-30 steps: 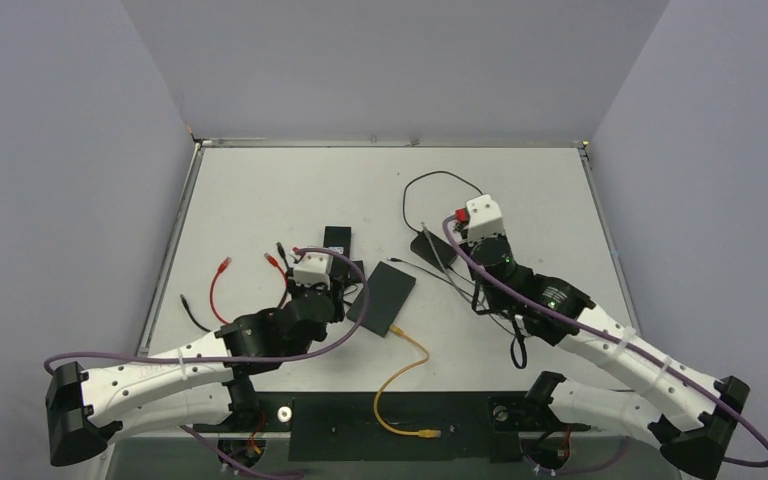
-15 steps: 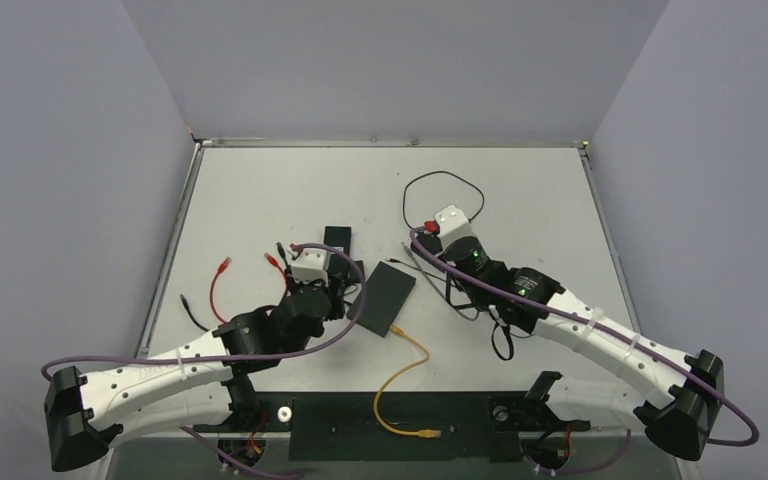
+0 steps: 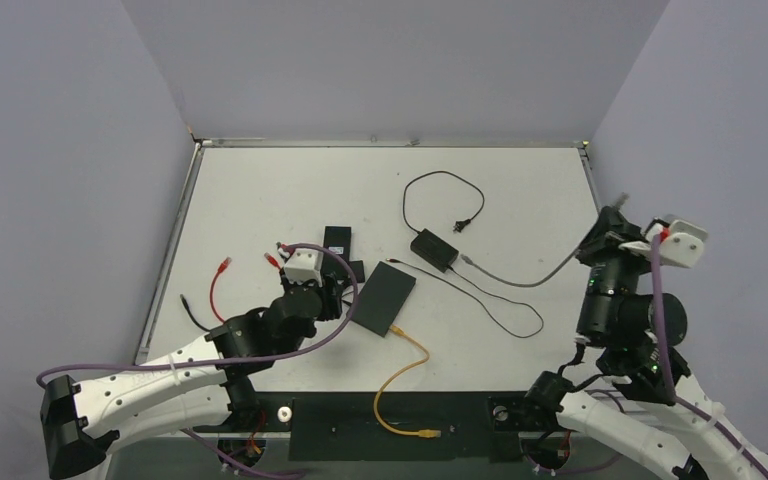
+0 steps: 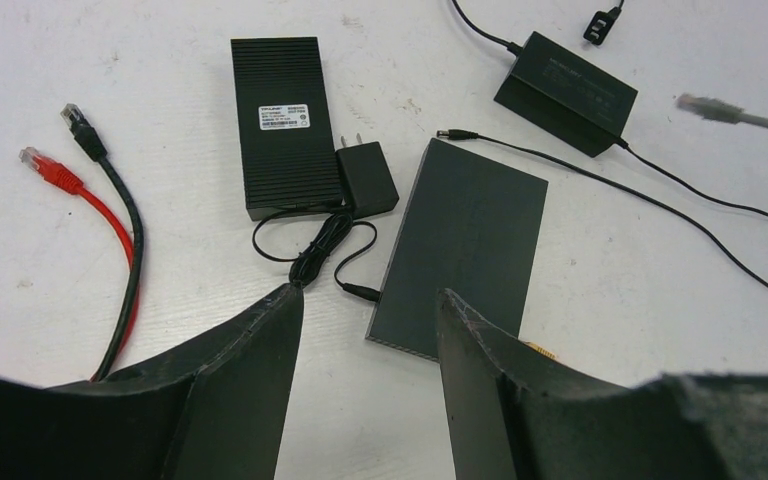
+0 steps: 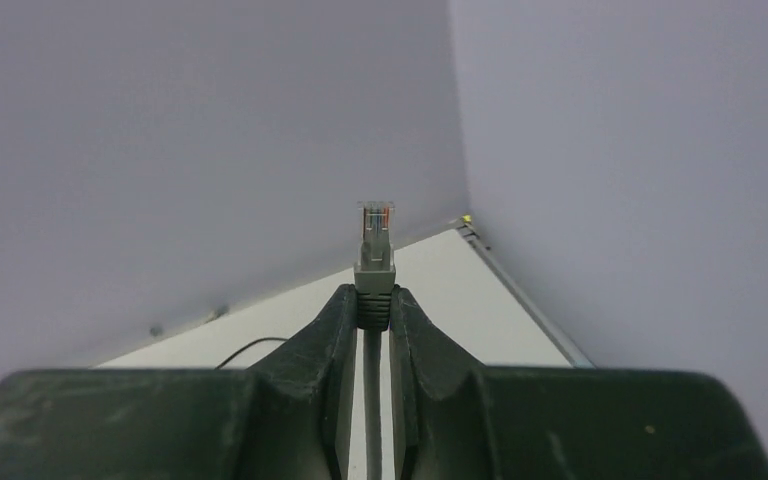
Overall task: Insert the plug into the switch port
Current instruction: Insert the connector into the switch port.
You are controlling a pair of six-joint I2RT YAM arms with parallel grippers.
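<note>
Squarely, plug [image 5: 375, 243] inside the right claw [image 5: 374, 297].

Between the matt, grainy black plastic fingers [image 5: 330, 340] of your right gripper [image 5: 375, 302]: the plug [image 5: 375, 235], with a clear glossy plastic tip and a matt grey boot. Ahead of your left gripper [image 4: 370, 298]: the switch [image 4: 465, 245], a smooth matt dark casing; beyond, a ribbed black plastic adapter [image 4: 282, 120]; a matt white table [image 4: 160, 60], lightly scuffed.
</note>
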